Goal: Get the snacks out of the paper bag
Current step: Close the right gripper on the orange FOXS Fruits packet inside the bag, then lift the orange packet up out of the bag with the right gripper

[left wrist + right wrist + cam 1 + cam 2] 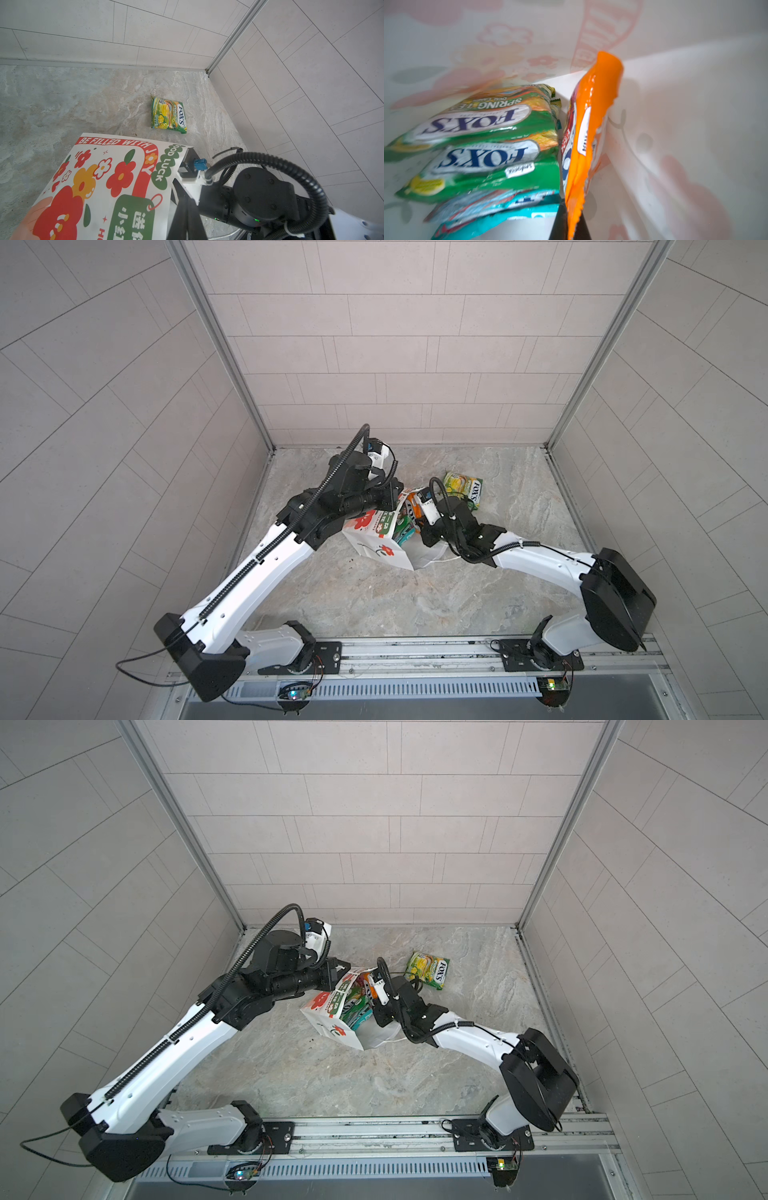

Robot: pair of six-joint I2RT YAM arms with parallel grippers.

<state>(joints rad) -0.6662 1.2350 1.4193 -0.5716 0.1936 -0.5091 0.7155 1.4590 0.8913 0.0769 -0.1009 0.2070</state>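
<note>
Your right claw (571, 209) is reaching inside the paper bag (376, 547) and pinching the orange packet (593, 124) by its crinkled seal, fingers pressed together on the film. Your left claw (338, 974) is pressed together too, and it looks to be gripping the bag's far rim, holding the mouth open. The bag is lying tipped near the middle of the counter (374, 605), mouth facing the right arm. One green packet (463, 488) is already lying out on the counter, near the bag on its back-wall side. Inside, two more green packets (483, 124) and a teal packet (500, 201) are lying stacked just beside the orange one. Judgement: the grip is sitting on thin glossy film only, so you should be drawing back slowly along the bag's length. Steer between the paper wall and the stack so nothing is dragging along. Hold the left claw firm, or the light bag may be following the pull. The counter is flat grey marbled stone with bare room around the bag. Pale tiled walls (395, 344) are closing it in on three sides. A metal rail (415, 649) is running along the near edge.
</note>
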